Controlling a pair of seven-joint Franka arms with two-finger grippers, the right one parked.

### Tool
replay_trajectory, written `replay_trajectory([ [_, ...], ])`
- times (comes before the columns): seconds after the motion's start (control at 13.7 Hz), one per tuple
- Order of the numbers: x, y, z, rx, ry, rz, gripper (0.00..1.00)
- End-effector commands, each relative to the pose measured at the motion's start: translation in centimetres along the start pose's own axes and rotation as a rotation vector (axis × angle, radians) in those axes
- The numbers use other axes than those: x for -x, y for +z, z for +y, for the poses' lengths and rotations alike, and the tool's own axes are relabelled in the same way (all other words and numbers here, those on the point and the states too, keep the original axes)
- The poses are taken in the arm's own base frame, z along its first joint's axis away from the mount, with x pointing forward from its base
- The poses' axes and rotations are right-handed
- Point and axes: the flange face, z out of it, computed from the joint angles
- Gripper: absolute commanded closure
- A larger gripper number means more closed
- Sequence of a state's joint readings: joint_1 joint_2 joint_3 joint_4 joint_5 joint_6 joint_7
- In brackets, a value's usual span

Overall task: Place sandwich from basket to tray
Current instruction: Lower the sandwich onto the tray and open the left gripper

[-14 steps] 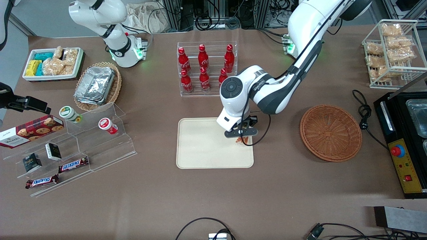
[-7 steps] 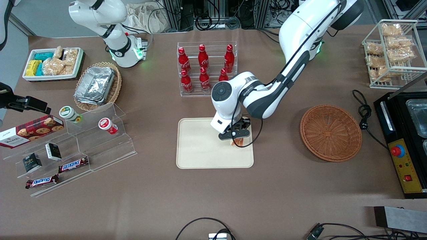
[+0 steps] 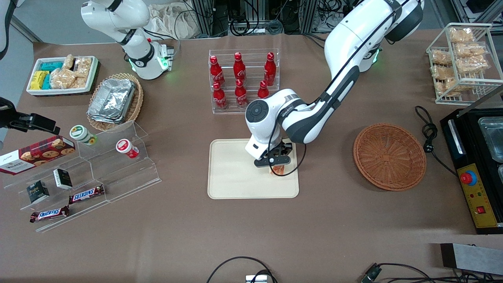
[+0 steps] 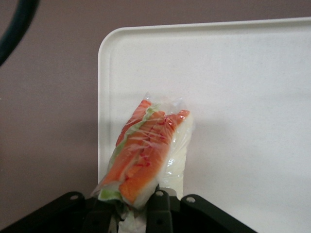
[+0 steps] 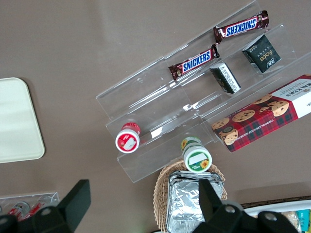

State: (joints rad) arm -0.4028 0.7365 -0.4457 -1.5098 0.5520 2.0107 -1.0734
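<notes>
The wrapped sandwich [image 4: 148,155], cream bread with orange and green filling on its cut edge, hangs over the cream tray [image 4: 252,97] near one of its corners. My left gripper [image 4: 137,206] is shut on the sandwich's end. In the front view the gripper [image 3: 274,161] is above the part of the tray [image 3: 235,177] nearest the basket, and a bit of the sandwich [image 3: 278,169] shows under it. The round reddish-brown basket [image 3: 389,156] sits empty on the table toward the working arm's end.
A clear rack of red bottles [image 3: 240,80] stands farther from the front camera than the tray. Acrylic steps with snack bars and cups [image 3: 86,173] and an oval basket of foil containers [image 3: 114,101] lie toward the parked arm's end. A black appliance [image 3: 477,165] sits beside the basket.
My left gripper has carried the sandwich farther in over the tray, away from the basket, and the arm's elbow has swung with it.
</notes>
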Motion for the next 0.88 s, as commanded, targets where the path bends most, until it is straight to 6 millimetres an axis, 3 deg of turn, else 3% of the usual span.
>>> replay_trajectory([
  [0.0, 0.0, 0.7, 1.2, 0.004, 0.006, 0.019, 0.90],
  [0.29, 0.2, 2.0, 1.4, -0.014, 0.013, 0.020, 0.88],
  [0.37, 0.2, 2.0, 1.5, -0.013, 0.014, 0.022, 0.80],
  [0.44, 0.2, 2.0, 1.4, -0.015, 0.014, 0.021, 0.52],
  [0.51, 0.2, 2.0, 1.4, -0.015, 0.015, 0.021, 0.09],
  [0.58, 0.2, 1.9, 1.4, -0.014, 0.013, 0.023, 0.00],
  [0.8, -0.2, 1.4, 1.2, -0.007, 0.007, 0.028, 0.00],
])
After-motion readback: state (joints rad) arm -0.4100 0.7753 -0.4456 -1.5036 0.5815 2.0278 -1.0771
